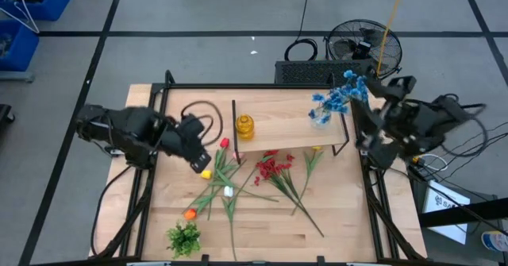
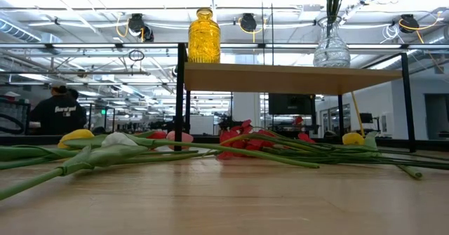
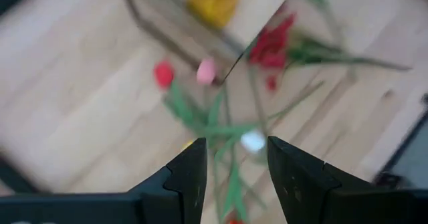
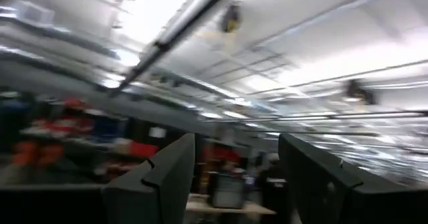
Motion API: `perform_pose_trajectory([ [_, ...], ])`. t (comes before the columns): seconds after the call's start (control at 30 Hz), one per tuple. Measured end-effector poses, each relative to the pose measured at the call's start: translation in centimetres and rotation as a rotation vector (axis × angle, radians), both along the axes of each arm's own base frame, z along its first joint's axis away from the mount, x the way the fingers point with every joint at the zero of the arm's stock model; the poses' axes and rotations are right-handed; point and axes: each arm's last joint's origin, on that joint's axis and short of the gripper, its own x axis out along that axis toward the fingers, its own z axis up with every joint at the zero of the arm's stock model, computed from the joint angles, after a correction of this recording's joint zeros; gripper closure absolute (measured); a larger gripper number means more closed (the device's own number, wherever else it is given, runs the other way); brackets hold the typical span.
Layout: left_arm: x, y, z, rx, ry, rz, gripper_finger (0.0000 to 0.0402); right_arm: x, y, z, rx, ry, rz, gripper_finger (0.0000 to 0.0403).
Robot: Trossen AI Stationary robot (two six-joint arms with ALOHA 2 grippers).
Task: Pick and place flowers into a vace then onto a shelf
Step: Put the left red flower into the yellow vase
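Blue blossoms (image 1: 340,96) stand in a clear glass vase (image 1: 320,117) on the narrow light-wood shelf (image 1: 286,131), an empty amber glass bottle (image 1: 244,126) beside it, loose tulips (image 1: 226,179) below, left gripper (image 1: 200,162) over them with jaws parted, empty, right gripper (image 4: 234,177) raised beside the shelf, jaws wide.

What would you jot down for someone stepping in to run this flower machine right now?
Left pincer: open, empty, above the loose flowers on the table's left side.
Right pincer: open, empty, raised at the table's right edge.
Done: clear vase holding blue blossoms stands on the shelf's right end.
Left: yellow vase on the shelf's left end looks empty; tulips and the red berry spray lie on the table in front of the shelf.
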Motion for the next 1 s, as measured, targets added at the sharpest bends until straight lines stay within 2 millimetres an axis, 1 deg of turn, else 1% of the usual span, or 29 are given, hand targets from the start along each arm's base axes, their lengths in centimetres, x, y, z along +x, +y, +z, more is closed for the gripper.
perform_pose_trajectory([
  [0.1,-1.2,-0.5,-2.6,-0.037,0.072,0.105,0.0241,0.1,1.5,0.7,-0.008,0.148,0.107,0.0193],
  [0.17,-2.1,-0.5,-4.2,-0.082,0.119,0.173,0.0241,0.7,2.6,0.7,0.013,0.266,0.125,0.0193],
  [0.23,-2.6,-0.7,-5.5,-0.127,0.134,0.231,0.0241,1.7,3.8,0.7,0.031,0.346,0.113,0.0193],
  [0.37,-2.1,-1.0,-8.7,-0.208,0.084,0.280,0.0241,3.3,6.6,0.1,-0.020,0.451,0.132,0.0193],
  [0.43,-1.5,-1.2,-10.8,-0.228,0.055,0.281,0.0241,3.6,7.4,-0.2,0.014,0.468,0.167,0.0193],
  [0.5,-1.1,-1.1,-13.3,-0.245,0.057,0.287,0.0241,3.8,7.9,-0.8,0.082,0.488,0.205,0.0193],
  [0.63,-0.5,-0.5,-17.8,-0.253,0.010,0.321,0.0241,3.8,8.4,-3.4,0.265,0.599,0.288,0.0193],
  [0.77,-0.3,0.8,-20.7,-0.212,-0.064,0.376,0.0241,3.6,8.4,-6.3,0.527,0.778,0.424,0.0193],
  [0.87,-0.1,1.9,-22.1,-0.178,-0.097,0.330,0.0241,4.2,8.9,-10.0,0.716,0.972,0.473,0.0193],
  [0.93,-0.1,2.6,-22.8,-0.159,-0.117,0.303,0.0241,4.6,9.3,-12.9,0.803,1.084,0.469,0.0193],
  [1.0,-0.2,3.3,-23.6,-0.141,-0.119,0.292,0.0241,4.7,9.4,-15.6,0.867,1.150,0.453,0.0193],
])
